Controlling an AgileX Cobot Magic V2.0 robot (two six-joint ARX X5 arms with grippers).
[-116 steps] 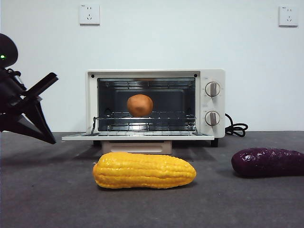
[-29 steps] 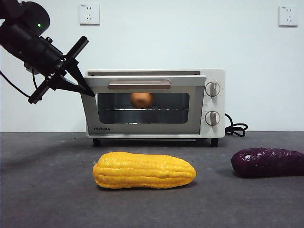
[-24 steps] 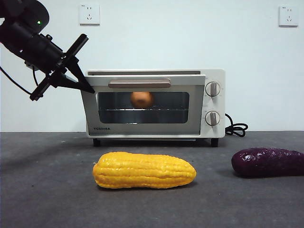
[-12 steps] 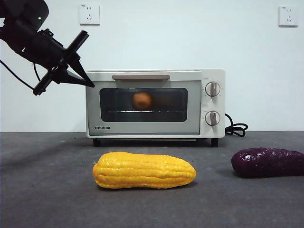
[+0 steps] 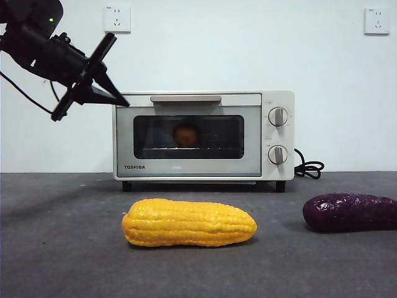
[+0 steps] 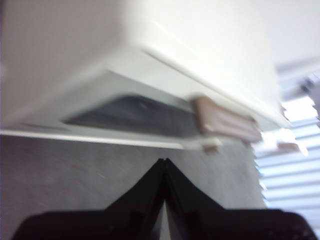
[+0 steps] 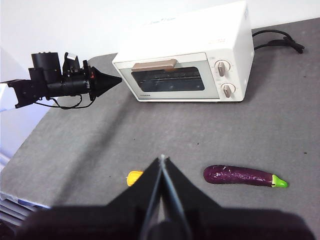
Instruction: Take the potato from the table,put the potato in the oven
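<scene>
Item 1, oven (image 5: pixel 203 135): cream-white toaster oven standing on the dark grey counter (image 5: pixel 62 248), taken here as the landmark. Door shut flush against the body; bar handle (image 5: pixel 185 98) along the door's upper edge; 2 round knobs (image 5: pixel 277 116) on the panel beside the door; black cord (image 5: pixel 308 167) trailing from that same side.

Item 2, potato (image 5: pixel 186 134): inside the oven, seen dimly through the dark glass, on the rack at about mid-height. Not on the counter.

Item 3, left hand (image 5: pixel 110 93): in the air just off the oven's upper front corner, on the side away from the knobs. In the left wrist view its 2 jaws meet at a point (image 6: pixel 163 162), closed, with nothing between them. Whether the tip touches the oven cannot be told.

Item 4, right hand (image 7: pixel 162 159): high above the counter, well in front of the oven; jaws closed together, holding nothing. Waiting.

Item 5, corn cob (image 5: pixel 189 222): lying on the counter in front of the oven, apart from it.

Item 6, purple vegetable (image 5: pixel 349 212): on the counter in front of the oven's cord side.

Step in hand, judged: the potato is placed and the door is closed, so the task looks all but complete. The next move calls only for the left hand to draw clear of the oven without catching the handle or nudging the body.
</scene>
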